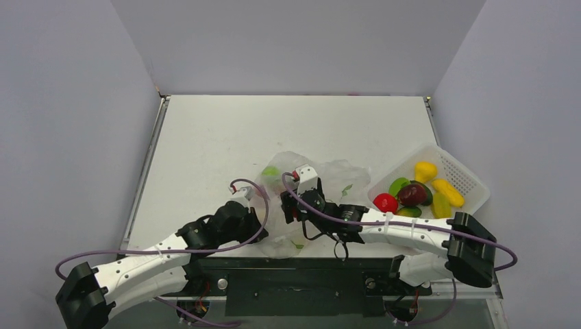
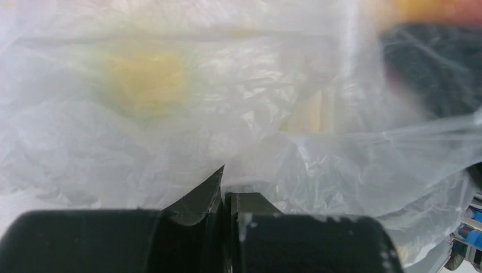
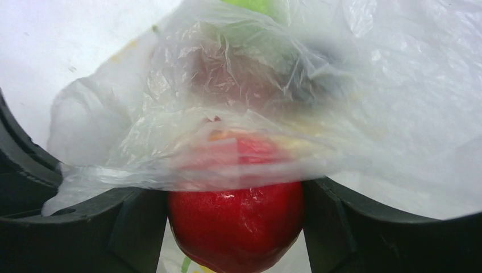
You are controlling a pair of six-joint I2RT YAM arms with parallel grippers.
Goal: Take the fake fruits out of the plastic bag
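Observation:
The clear crinkly plastic bag [image 1: 336, 175] lies crumpled at the near middle of the table. In the right wrist view, my right gripper [image 3: 236, 207] is inside the bag's mouth. Its fingers [image 3: 136, 227] press both sides of a glossy red fruit [image 3: 236, 222], whose top is draped by bag film [image 3: 369, 114]. From above, the right gripper [image 1: 291, 207] hides that fruit. A lime green fruit [image 1: 271, 171] shows through the bag's far left. My left gripper [image 1: 262, 223] sits at the bag's left edge, and its jaws [image 2: 227, 190] are shut with the film [image 2: 256, 102] pinched at their tips.
A white perforated basket [image 1: 473, 179] stands at the right. It holds yellow fruits [image 1: 425, 170], a red one [image 1: 385, 202], a dark maroon one [image 1: 413, 194] and green ones. Purple cables loop from both arms near the table's front edge.

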